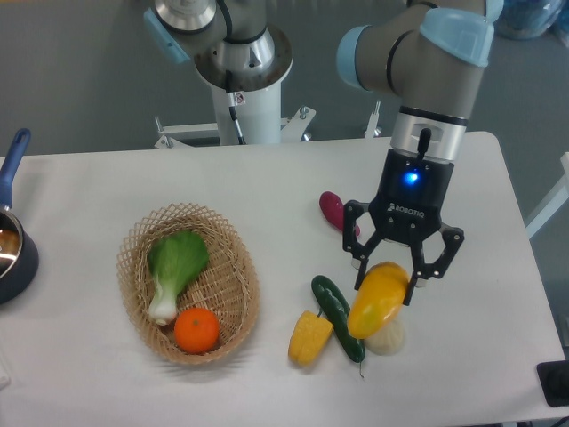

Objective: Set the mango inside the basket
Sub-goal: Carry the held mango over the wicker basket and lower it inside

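The mango [375, 304], glossy yellow shading to orange, sits tilted between my gripper's [387, 286] two fingers at the right of the table. The fingers press on its upper end from both sides, so the gripper is shut on it. The mango's lower end overlaps a green cucumber [336, 315] and a pale round item [389, 339]. I cannot tell how far the mango is off the table. The woven wicker basket [236, 298] stands to the left, well apart from the gripper. It holds a green leafy vegetable [175, 265] and a round orange fruit [196, 331].
A yellow corn piece [309, 338] lies left of the cucumber. A purple eggplant [332, 210] lies behind the gripper's left side. A dark pot with a blue handle [12, 253] stands at the left table edge. A black object [555, 382] is at the front right corner.
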Action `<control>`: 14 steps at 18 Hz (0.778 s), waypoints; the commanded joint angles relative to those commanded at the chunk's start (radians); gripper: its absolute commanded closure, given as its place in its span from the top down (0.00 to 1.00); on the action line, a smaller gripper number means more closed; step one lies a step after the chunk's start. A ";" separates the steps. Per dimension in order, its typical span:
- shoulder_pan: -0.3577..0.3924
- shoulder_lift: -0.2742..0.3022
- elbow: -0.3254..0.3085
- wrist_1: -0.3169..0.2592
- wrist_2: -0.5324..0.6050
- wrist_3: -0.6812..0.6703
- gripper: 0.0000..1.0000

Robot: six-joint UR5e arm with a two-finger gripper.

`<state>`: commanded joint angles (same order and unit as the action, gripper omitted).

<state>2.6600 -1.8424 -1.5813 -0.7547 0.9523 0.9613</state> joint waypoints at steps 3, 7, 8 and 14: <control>-0.052 0.028 -0.094 0.002 0.098 0.170 0.22; -0.095 0.065 -0.193 -0.002 0.108 0.211 0.22; -0.118 0.062 -0.206 -0.002 0.108 0.211 0.22; -0.251 0.058 -0.290 -0.002 0.108 0.143 0.22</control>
<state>2.4085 -1.7840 -1.8712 -0.7563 1.0600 1.1046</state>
